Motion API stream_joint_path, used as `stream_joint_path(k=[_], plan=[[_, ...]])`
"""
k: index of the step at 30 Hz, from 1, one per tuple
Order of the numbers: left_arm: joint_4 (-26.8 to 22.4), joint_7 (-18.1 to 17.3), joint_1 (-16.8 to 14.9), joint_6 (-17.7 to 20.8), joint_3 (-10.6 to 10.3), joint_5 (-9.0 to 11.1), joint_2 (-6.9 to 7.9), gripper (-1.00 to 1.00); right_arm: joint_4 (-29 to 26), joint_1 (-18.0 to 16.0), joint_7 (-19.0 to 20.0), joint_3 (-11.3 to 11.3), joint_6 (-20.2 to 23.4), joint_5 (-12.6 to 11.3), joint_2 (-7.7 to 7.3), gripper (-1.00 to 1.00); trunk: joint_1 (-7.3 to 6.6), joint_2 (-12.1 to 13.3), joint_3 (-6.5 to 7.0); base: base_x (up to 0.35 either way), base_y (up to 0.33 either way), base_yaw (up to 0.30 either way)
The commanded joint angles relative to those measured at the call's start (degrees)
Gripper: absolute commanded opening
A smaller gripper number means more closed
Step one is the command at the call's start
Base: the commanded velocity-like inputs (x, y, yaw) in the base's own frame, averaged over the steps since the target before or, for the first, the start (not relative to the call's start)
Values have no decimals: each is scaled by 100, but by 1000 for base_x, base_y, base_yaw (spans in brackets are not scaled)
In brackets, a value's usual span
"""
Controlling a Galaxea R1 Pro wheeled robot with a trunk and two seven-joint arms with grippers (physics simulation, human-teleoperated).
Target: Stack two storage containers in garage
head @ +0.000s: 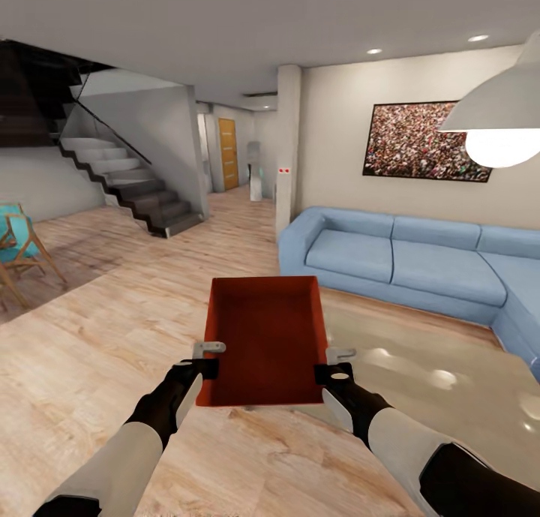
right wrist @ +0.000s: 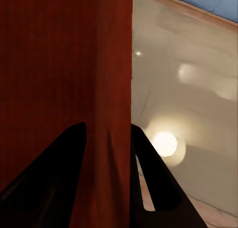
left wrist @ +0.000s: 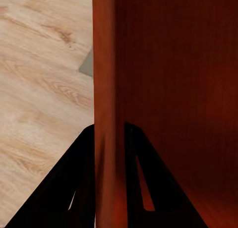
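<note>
Orange-red storage container (head: 262, 337) hangs over the living room's wood floor (head: 90, 337), near the blue sofa (head: 405, 258); left gripper (head: 204, 367) and right gripper (head: 334, 372) each clamp a side wall.

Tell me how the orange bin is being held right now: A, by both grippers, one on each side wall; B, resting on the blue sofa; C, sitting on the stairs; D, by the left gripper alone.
A: the storage container is carried above the wood floor, with the left gripper clamping its left wall and the right gripper clamping its right wall.
</note>
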Motion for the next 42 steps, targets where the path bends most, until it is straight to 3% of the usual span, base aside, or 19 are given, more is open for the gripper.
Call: stream_joint_path(k=[1,42], plan=[[3,64,-3,28,-12,92,3,-100,-23,-8,-187,-100,41,157,-5,-100,4,-14,-13,0,0,271],[4,64,-2,28,-18,92,3,-100,-23,-8,-187,-100,41,157,-5,-100,4,-14,-13,0,0,271]])
